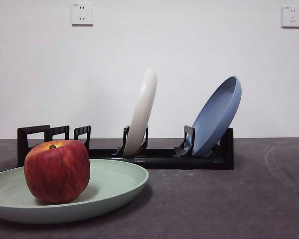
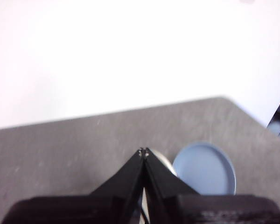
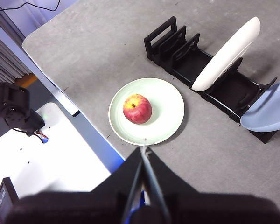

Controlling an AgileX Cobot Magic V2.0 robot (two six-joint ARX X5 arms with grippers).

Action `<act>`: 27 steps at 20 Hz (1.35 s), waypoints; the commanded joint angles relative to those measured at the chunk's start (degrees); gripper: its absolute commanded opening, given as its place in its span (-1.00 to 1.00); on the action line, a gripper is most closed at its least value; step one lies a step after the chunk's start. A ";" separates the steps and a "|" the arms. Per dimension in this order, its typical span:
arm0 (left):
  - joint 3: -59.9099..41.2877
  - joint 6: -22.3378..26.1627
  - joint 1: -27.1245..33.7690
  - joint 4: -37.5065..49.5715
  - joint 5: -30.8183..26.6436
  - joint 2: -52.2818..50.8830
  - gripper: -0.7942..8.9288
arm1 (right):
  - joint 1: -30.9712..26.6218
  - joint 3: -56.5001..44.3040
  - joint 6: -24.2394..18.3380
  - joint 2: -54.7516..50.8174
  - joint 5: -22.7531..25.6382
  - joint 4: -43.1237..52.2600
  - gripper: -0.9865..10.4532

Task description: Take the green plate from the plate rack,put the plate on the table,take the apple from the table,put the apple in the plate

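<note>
— What did the room look like?
— A white wall (image 1: 189, 50) with two sockets (image 1: 82, 14) stood behind the dark grey table (image 1: 229, 204). The plate rack (image 1: 164, 158) ran across the middle of the front view, holding a cream-white plate (image 1: 142, 112) near centre and a blue plate (image 1: 217, 115) to its right, both leaning rightward.

— And the green plate?
— The green plate (image 1: 109, 186) lay flat on the table at the lower left of the frame, in front of the rack. The apple (image 1: 57, 171) sat upright on it, stem up, left of the plate's middle.

— The grippers?
— Neither touched anything. The left gripper (image 2: 143, 151) hung high with its jaws pressed together, the blue plate below it. The right gripper (image 3: 145, 149) was likewise closed and empty, raised above the near rim of the green plate.
</note>
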 commanded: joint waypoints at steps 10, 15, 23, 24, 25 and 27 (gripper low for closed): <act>-64.98 5.95 18.51 37.20 9.84 -38.01 -0.84 | 0.04 -0.20 0.07 0.02 0.09 -1.44 -0.83; -80.30 9.68 19.78 37.40 9.90 -54.93 -0.84 | 0.04 -0.20 0.07 0.00 0.09 -1.44 -0.83; -90.25 11.30 19.98 39.41 9.42 -57.18 -0.84 | 0.04 -0.20 0.07 0.39 1.77 -1.44 -0.83; -90.25 12.15 20.00 37.90 9.35 -57.18 -0.84 | 0.04 -0.20 0.07 0.39 1.99 -1.44 -0.83; -90.25 13.27 19.98 35.93 9.46 -57.18 -0.84 | 0.04 -0.20 0.07 0.39 1.99 -1.44 -0.83; -90.25 14.01 19.98 34.21 9.27 -57.18 -0.84 | 0.04 -0.20 0.07 0.39 2.19 -1.44 -0.83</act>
